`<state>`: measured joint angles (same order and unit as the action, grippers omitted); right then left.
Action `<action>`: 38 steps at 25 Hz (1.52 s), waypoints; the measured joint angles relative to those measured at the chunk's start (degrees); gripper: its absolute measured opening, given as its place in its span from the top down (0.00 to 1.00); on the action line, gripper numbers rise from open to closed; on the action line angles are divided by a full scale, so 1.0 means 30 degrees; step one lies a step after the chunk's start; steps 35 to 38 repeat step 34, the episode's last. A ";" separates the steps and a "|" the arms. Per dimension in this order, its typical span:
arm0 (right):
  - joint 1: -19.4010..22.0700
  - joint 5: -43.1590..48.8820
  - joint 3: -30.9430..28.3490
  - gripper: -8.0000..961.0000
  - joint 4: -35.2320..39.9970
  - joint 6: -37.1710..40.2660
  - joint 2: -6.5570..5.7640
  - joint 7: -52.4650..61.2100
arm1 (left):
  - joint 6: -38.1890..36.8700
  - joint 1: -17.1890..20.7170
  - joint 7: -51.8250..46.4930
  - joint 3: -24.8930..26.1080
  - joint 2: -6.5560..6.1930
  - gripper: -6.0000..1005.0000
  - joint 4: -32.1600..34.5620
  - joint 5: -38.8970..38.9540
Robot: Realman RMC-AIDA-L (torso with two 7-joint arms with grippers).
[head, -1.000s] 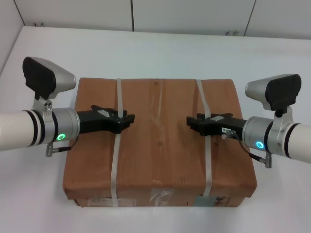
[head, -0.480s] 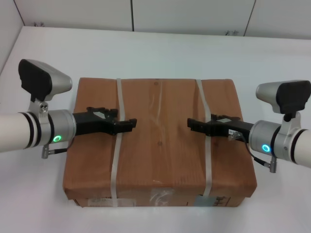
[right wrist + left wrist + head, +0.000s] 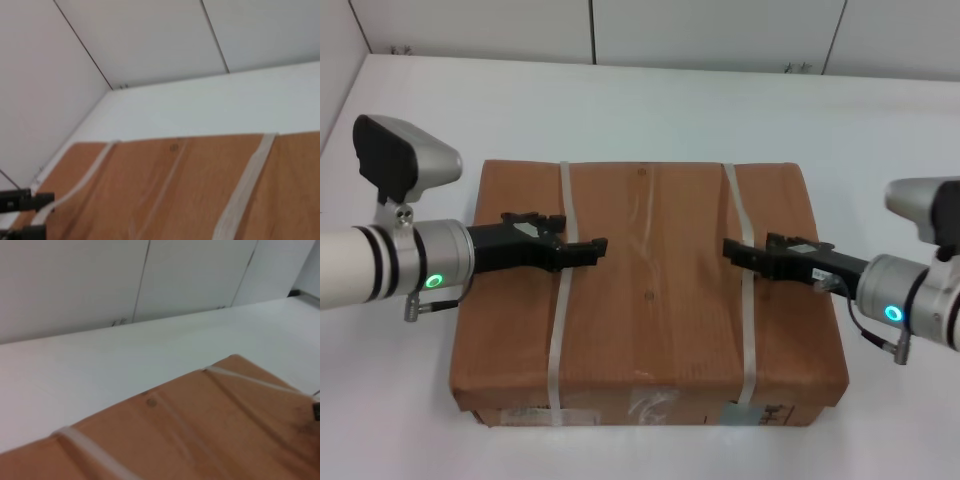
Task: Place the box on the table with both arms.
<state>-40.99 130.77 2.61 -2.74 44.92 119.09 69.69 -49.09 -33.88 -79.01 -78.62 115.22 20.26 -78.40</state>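
The large brown cardboard box (image 3: 650,290) lies flat on the white table (image 3: 650,110), bound by two pale straps (image 3: 563,300), with white labels and tape (image 3: 760,412) on its near side. My left gripper (image 3: 592,246) hovers over the box top at the left strap, open and empty. My right gripper (image 3: 732,250) hovers over the box top at the right strap, open and empty. Neither touches the box, as far as I can tell. The box top also shows in the left wrist view (image 3: 200,430) and the right wrist view (image 3: 190,190), where the left gripper (image 3: 44,214) appears far off.
White wall panels (image 3: 720,30) stand along the table's far edge, and another wall (image 3: 335,60) closes the left side. Bare tabletop surrounds the box on all sides, widest behind it.
My right arm has drawn back to the right, its gripper sliding outward to the right strap. My left arm has barely moved. The box has not moved.
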 joint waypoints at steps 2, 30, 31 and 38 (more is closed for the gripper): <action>0.0261 0.0003 -0.0320 0.11 0.0244 0.0611 0.0001 -0.0017 | -0.1020 0.0515 0.0397 0.0027 -0.0067 0.19 0.0835 0.0042; 0.1483 -0.0510 0.2601 0.11 0.7369 2.0194 -0.0131 -0.6708 | -1.7379 0.2867 0.5921 0.4090 -0.1811 0.19 0.2350 0.0355; 0.1423 -0.0511 0.2649 0.11 0.7370 2.0137 -0.0117 -0.6539 | -1.7418 0.2840 0.5917 0.4089 -0.1813 0.19 0.2336 0.0351; 0.1234 -0.0524 0.2734 0.11 0.7376 1.9957 -0.0089 -0.5962 | -1.7487 0.2776 0.5911 0.4079 -0.1781 0.19 0.2317 0.0334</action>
